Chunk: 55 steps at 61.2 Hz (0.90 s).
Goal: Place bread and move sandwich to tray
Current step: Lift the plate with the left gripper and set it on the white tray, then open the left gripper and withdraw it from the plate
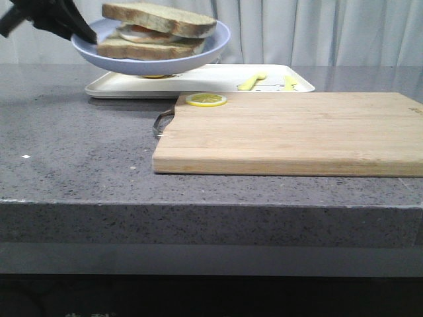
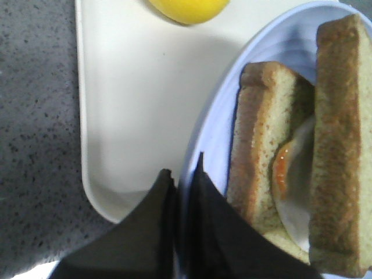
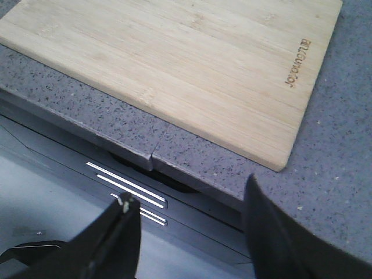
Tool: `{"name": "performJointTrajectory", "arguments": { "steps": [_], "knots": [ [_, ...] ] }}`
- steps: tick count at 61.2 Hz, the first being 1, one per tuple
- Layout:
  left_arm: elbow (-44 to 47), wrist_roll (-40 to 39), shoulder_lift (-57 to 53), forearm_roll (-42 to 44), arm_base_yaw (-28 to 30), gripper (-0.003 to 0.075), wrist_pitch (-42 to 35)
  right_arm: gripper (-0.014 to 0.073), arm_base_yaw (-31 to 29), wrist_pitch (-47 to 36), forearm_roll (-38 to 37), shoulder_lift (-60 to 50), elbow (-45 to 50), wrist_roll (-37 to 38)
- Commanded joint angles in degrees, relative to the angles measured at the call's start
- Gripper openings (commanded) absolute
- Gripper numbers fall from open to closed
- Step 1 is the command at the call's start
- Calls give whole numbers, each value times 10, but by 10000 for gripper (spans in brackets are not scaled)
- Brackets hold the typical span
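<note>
Front view: the left gripper (image 1: 89, 36) enters from 10 o'clock, mostly cut off by the frame edge, its fingers clamped on the rim of the pale-blue plate (image 1: 198, 53). The plate carries the sandwich (image 1: 155, 30) and hangs in the air above the left end of the tray (image 1: 211, 79), which lies on the grey counter (image 1: 79, 152) at 12 o'clock. Yellow utensils (image 1: 254, 80) rest on the tray toward its right end; something yellow under the plate is mostly hidden. A cutting board (image 1: 291, 132) fills the right half, a lemon slice (image 1: 205, 100) on its far left corner.

Left wrist view: the two dark fingers (image 2: 209, 226) pinch the plate's rim between them. The egg (image 2: 288, 174) shows between the two slices. A yellow object (image 2: 186, 7) on the tray is cut off by the frame.

Right wrist view: the right gripper (image 3: 192, 229) hangs over the counter's front edge, fingers wide apart, holding nothing, the cutting board beyond.
</note>
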Motion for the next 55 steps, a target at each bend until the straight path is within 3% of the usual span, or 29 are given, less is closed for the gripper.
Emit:
{"name": "performJointTrajectory", "arguments": {
  "steps": [1, 16, 36, 47, 55],
  "knots": [
    [-57, -53, -5, -29, -8, -17, -39, 411, -5, -31, -2, 2, -15, 1],
    [-97, -96, 44, -12, -10, 24, -71, 411, -5, -31, -2, 2, -15, 1],
    [-97, -97, 43, -12, -10, 317, -70, 411, -5, -31, -2, 2, -15, 1],
    [-97, -78, 24, 1, 0, 328, -44, 411, -5, -31, -2, 2, -15, 1],
    [-97, -72, -9, 70, 1, 328, -12, 411, -5, -31, -2, 2, -15, 1]
  ]
}}
